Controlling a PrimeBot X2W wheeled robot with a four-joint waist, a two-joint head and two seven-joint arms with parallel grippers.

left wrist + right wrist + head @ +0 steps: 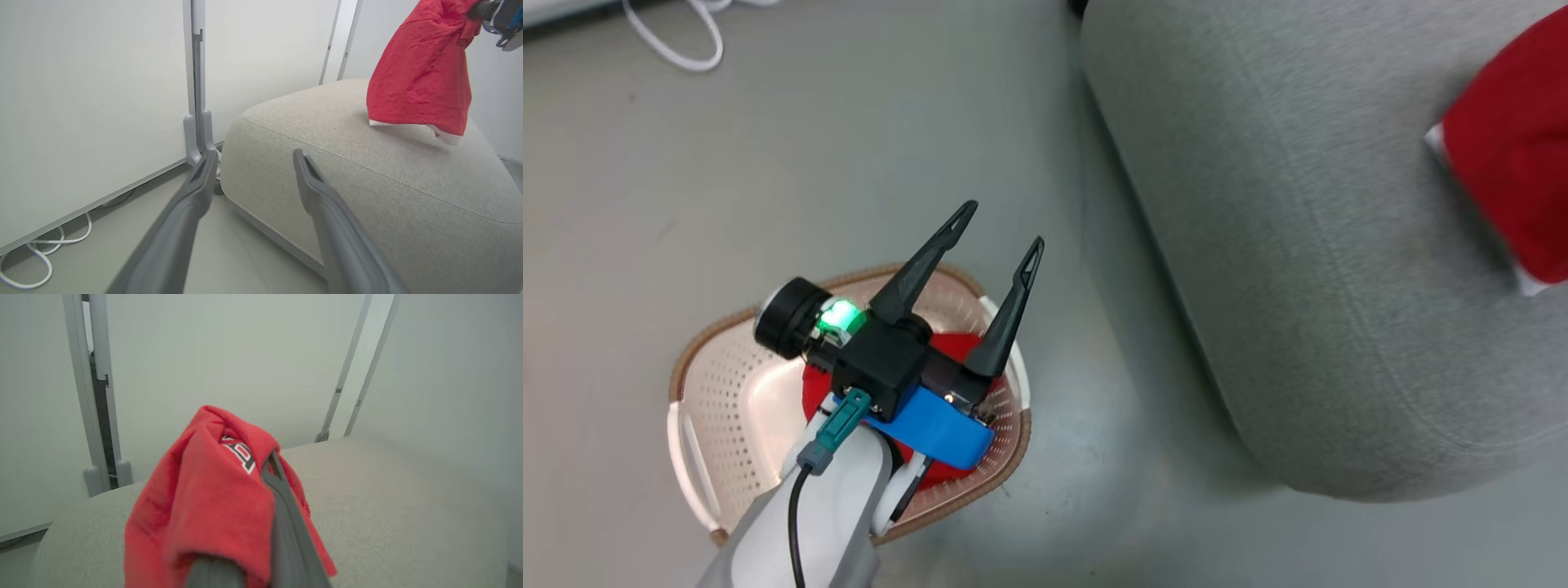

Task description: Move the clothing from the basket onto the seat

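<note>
My left gripper (1002, 227) hovers open and empty over the cream basket (711, 343), which stands on the floor at the lower left. One red piece of clothing (960, 345) lies inside the basket, mostly hidden beneath that gripper. The grey seat (1298, 245) is to the right. In the left wrist view the open left gripper (255, 156) points at the seat's (367, 171) rounded corner. A second red garment (421, 77) with white trim hangs from my right gripper (476, 10), its hem at the cushion. That gripper (265, 461) is shut on this garment (212, 506) above the seat (388, 498).
A white cable (686, 41) loops on the floor by the wall, and the cable (41, 249) runs along the panel base. A grey post (196, 81) stands against the pale wall beside the sofa corner. Bare floor (1078, 408) separates basket and sofa.
</note>
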